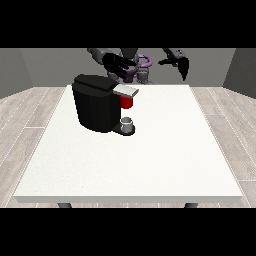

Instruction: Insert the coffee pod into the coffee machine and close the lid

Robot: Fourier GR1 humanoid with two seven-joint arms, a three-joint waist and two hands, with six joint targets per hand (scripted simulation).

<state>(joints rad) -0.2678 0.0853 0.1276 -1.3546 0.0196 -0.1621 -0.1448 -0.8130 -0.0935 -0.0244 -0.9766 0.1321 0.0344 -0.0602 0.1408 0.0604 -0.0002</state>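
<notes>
Table (150, 170) edge nearest; coffee machine (97, 104) sitting at 10 o'clock; both hands (117, 63) (182, 65) hovering, fingers spread, holding nothing.

Support: large white rectangular table (150, 165).
On it: black, boxy coffee machine (95, 107) at the view's left, towards the far edge.
At its base: a small grey thing (127, 121).

White bench (150, 165) fills centre of frame, two dark legs (63, 205) showing under its lower edge, on pale wood-plank floor (25, 115), grey walls (30, 65) across upper left and right.
</notes>
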